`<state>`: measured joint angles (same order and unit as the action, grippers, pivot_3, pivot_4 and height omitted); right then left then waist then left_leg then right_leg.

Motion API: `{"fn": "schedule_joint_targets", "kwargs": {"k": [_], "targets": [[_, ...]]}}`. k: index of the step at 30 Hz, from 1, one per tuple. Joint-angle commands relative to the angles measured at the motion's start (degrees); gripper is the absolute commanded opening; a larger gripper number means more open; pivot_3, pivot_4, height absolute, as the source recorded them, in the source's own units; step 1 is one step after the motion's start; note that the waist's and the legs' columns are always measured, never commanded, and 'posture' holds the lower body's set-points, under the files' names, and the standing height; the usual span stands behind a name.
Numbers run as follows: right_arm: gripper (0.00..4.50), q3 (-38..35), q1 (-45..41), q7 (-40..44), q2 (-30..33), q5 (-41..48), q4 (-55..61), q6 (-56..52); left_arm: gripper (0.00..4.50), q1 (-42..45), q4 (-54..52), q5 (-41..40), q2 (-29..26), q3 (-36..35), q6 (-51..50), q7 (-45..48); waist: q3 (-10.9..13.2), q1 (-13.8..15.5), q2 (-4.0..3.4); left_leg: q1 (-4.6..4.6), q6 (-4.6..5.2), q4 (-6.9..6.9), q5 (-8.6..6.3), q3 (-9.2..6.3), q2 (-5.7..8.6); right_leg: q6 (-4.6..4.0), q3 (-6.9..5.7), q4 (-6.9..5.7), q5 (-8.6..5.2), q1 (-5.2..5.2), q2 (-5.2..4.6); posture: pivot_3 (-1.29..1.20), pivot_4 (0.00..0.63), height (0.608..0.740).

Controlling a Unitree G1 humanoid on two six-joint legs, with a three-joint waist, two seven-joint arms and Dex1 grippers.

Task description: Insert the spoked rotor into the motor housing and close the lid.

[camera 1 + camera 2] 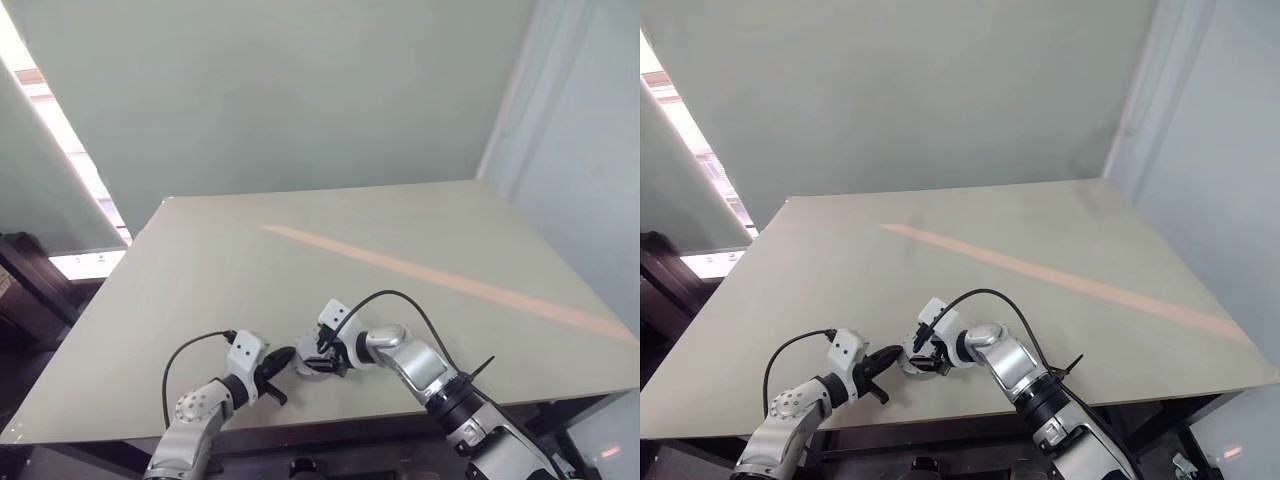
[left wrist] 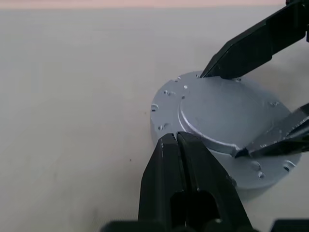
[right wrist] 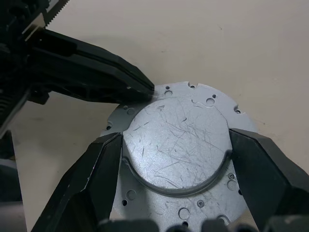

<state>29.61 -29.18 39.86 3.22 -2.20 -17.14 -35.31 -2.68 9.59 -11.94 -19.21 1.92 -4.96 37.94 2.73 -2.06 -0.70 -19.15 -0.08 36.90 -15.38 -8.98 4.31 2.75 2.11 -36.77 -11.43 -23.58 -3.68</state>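
Two sets of fingers at the lid (image 3: 176, 145) (apparently flat, face-up).

A lab: bare test table (image 1: 420, 300) against plain walls (image 1: 300, 90).

— Where does the lid (image 3: 176, 145) sit?
— On the table (image 1: 400, 300), near its front edge, a little left of the middle. It lies flat, covering what is under it.
— And the grippers?
— The right gripper (image 3: 175, 164) comes in from the right, one finger on each side of the lid's raised centre. The left gripper (image 2: 179, 145) comes from the left, its fingers together, tips at the lid's rim.
— Anything behind?
— Bare tabletop, then a wall (image 1: 300, 90) past the far edge.
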Motion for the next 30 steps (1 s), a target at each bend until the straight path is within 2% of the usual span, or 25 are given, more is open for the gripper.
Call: {"fn": "schedule_joint_targets", "kwargs": {"k": [1, 2, 4, 6, 13, 18, 23, 30], "targets": [[3.27, -0.3, -0.7, 0.0, 0.7, -0.5, 2.0, -0.6, 0.00, 0.7, 3.3, 1.4, 0.4, 2.0, 1.0, 1.3, 0.0, 0.3, 0.00, 0.11, 0.01, 0.00, -0.01, 0.00, 0.00, 0.01, -0.01, 0.02, -0.01, 0.14, -0.01, 0.00, 0.000, 0.740], [3.27, -0.1, -0.8, 0.2, 0.9, -0.5, 2.1, -0.6, 0.00, 0.8, 3.8, 1.6, 0.2, 2.2, 1.2, 1.6, 0.0, 0.4, 0.00, 0.18, 0.01, -0.01, -0.02, 0.02, 0.00, 0.01, 0.00, 0.02, -0.01, 0.20, -0.02, 0.00, 0.000, 0.740], [4.03, -0.1, -1.0, 1.2, 1.3, 0.0, 2.6, -1.1, 0.00, 0.8, 4.6, 1.8, 0.0, 2.4, 1.9, 2.1, 0.0, 0.6, 0.01, 0.23, 0.01, -0.01, -0.02, 0.04, 0.00, 0.01, 0.01, 0.02, -0.01, 0.23, -0.03, 0.00, 0.000, 0.740], [4.49, -0.8, -1.0, 2.0, 1.2, 1.0, 3.3, -2.2, 0.00, 0.8, 5.1, 1.8, -0.1, 2.5, 2.5, 2.3, 0.0, 0.6, 0.02, 0.32, 0.04, -0.01, -0.03, 0.06, -0.01, 0.01, 0.02, 0.03, -0.02, 0.26, -0.04, 0.00, 0.000, 0.740], [4.49, -8.2, -2.4, 2.6, -0.7, 7.6, 6.0, -7.9, 0.00, 1.6, 7.1, 2.1, -0.1, 3.1, 3.8, 3.2, 0.0, 0.6, 0.00, 0.41, 0.04, -0.03, -0.04, 0.10, -0.08, 0.02, 0.01, 0.01, -0.02, 0.30, -0.01, 0.00, 0.000, 0.740], [4.49, -20.0, -5.2, -0.2, -3.2, 15.8, 5.2, -16.2, 0.00, 1.9, 8.1, 2.2, 0.1, 3.5, 4.5, 3.5, 0.0, 0.7, 0.00, 0.40, 0.04, -0.03, -0.04, 0.12, -0.08, 0.02, 0.03, 0.02, -0.01, 0.29, -0.04, 0.00, 0.000, 0.740], [4.49, -32.3, -9.0, -4.7, -3.0, 22.1, -2.2, -23.8, 0.00, 2.0, 8.8, 2.5, 0.3, 3.9, 5.1, 4.0, 0.0, 0.8, -0.03, 0.40, 0.05, -0.04, -0.04, 0.12, -0.06, 0.02, 0.03, 0.02, -0.01, 0.27, -0.04, 0.00, 0.000, 0.740], [4.49, -41.7, -10.4, -7.0, -1.6, 27.9, -13.3, -34.2, 0.00, 2.3, 9.2, 2.8, 0.4, 4.1, 5.5, 4.5, -0.1, 0.8, -0.19, 0.37, 0.07, -0.12, -0.04, 0.22, -0.03, 0.02, 0.10, 0.04, -0.01, 0.29, -0.05, 0.00, 0.000, 0.740]]}}
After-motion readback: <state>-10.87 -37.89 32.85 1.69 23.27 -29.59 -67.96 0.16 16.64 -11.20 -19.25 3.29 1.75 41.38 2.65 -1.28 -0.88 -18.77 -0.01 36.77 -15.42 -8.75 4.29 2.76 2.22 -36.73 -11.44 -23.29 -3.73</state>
